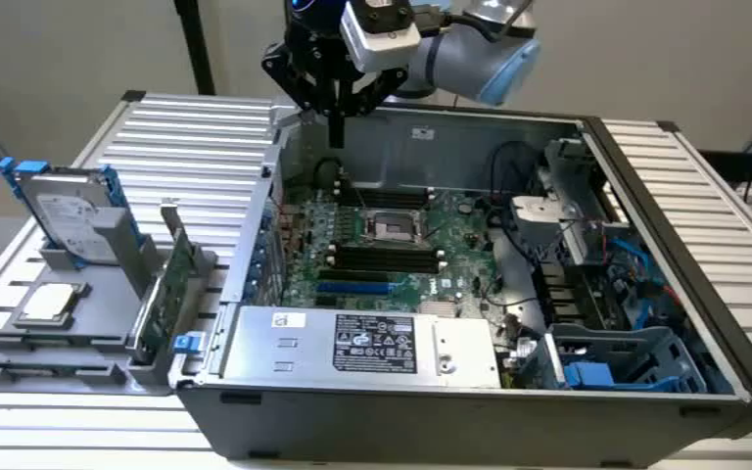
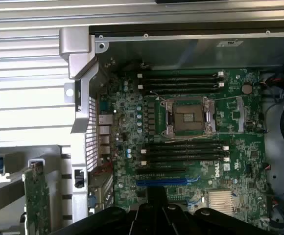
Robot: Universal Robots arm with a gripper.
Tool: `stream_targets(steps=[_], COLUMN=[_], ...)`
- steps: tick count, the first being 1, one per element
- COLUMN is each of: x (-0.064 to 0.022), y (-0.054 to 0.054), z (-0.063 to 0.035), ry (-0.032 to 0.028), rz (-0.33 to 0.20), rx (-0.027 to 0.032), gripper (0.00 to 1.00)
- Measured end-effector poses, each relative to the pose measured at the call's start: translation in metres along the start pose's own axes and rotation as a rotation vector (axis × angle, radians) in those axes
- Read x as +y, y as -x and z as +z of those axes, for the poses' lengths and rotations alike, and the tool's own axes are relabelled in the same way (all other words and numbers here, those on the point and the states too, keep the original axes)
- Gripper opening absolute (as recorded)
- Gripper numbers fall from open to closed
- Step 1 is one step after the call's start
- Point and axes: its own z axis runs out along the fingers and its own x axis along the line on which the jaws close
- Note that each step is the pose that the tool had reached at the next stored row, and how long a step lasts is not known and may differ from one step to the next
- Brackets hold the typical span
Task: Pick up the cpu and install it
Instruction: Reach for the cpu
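The cpu [image 1: 50, 302], a small flat square chip with a dull silver top, lies on the grey holder [image 1: 36, 343] at the exterior view's left, outside the computer case. My gripper [image 1: 337, 137] hangs above the case's back left corner, far from the cpu, its black fingers pressed together and shut on nothing. In the wrist view the gripper [image 2: 155, 196] shows as a dark shape over the green motherboard [image 2: 235, 147]. The motherboard's cpu socket [image 2: 190, 117] lies open with nothing in it, and it appears again as the socket [image 1: 390, 227] in the middle of the board.
A silver hard drive with a blue bracket [image 1: 70, 211] stands upright in the holder behind the cpu. A green card [image 1: 173, 284] stands beside the case wall. Inside the case are a silver power supply with a black label [image 1: 363, 343], black memory slots [image 2: 181, 78], cables and a blue drive cage [image 1: 611, 362].
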Motion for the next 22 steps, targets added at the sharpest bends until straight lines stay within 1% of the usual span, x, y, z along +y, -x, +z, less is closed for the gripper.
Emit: stream_targets(steps=[12,14,17,19,22], x=[0.0,-0.0011,-0.0078,-0.0122,-0.0174], y=[0.0,0.0,-0.008,-0.011,-0.018], z=[0.0,-0.0001,-0.0005,-0.0008,-0.0012], ry=[0.0011,0.0012,0.0014,0.0013,0.0015], rz=[0.0,0.0,0.0,-0.002,-0.004], rx=[0.0001,0.0001,-0.0004,-0.0005,-0.0008], gripper=[0.11,0.11,0.11,0.11,0.11])
